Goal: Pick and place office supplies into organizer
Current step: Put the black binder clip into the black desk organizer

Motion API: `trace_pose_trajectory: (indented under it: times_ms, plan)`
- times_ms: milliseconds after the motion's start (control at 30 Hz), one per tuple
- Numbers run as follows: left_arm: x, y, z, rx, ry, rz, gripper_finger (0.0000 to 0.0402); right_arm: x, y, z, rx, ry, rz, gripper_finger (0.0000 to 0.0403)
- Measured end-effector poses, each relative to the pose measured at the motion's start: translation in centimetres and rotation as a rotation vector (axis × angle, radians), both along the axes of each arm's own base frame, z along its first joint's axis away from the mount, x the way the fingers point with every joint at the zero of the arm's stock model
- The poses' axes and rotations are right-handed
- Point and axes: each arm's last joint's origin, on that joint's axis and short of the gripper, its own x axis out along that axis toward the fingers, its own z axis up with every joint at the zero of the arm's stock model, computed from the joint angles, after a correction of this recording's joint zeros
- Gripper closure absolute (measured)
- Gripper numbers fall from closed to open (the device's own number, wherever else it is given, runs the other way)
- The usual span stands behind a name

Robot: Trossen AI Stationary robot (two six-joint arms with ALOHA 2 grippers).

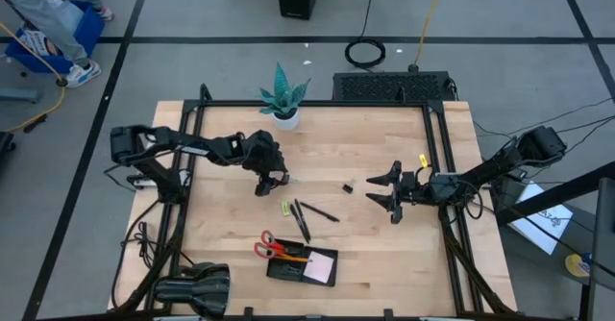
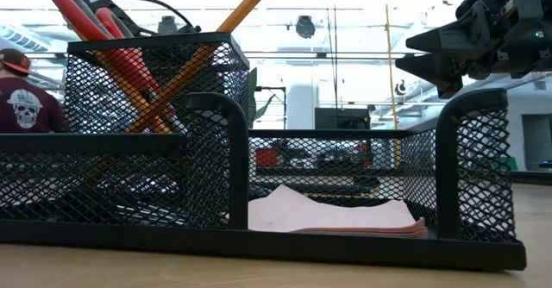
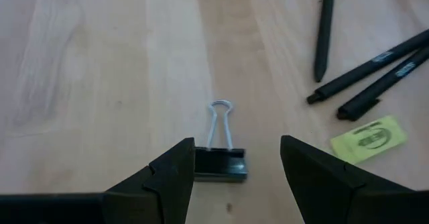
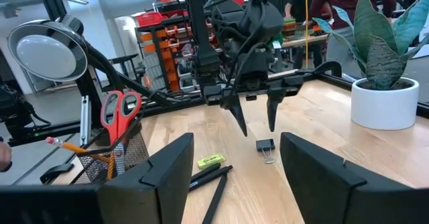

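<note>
My left gripper (image 1: 273,182) hangs open, pointing down over a black binder clip (image 3: 220,165) that lies flat on the table; the clip's body shows between its fingers, close to one of them, and I cannot tell whether it touches. A yellow piece (image 3: 369,137) and black pens (image 3: 375,70) lie beside it. My right gripper (image 1: 370,189) is open and level, pointing at the left gripper (image 4: 257,127), with the same binder clip (image 1: 347,188) in front of it. The black mesh organizer (image 1: 303,266) holds red scissors (image 2: 121,59) and an orange pencil (image 2: 216,38) upright, and a pink note pad (image 2: 336,215) lying flat.
A potted teal plant (image 1: 283,100) stands at the table's far edge. A black lamp (image 1: 197,290) sits at the near left corner. Black frame rails (image 1: 437,158) run along the table's sides. A person (image 2: 26,98) shows in the room behind. Bare wood and the clip lie between the two grippers.
</note>
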Motion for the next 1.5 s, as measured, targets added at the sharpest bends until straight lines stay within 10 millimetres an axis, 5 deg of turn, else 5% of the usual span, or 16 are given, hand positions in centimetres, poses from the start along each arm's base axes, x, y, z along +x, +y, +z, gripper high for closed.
trace_pose_trajectory:
  times_ms: [600,1300,1500]
  plan:
    - [-0.4,0.7,-0.4,0.039,0.023,-0.008,0.0176,0.0,0.0,0.0,0.000,0.000,0.000,0.0188]
    - [0.8,0.6,-3.1,0.000,0.027,-0.039,0.0177,0.0,0.0,0.0,0.001,-0.001,0.000,0.0191]
    - [0.9,0.3,-3.1,-0.003,0.038,-0.025,0.0223,0.0,0.0,0.0,0.000,0.000,0.000,0.0189]
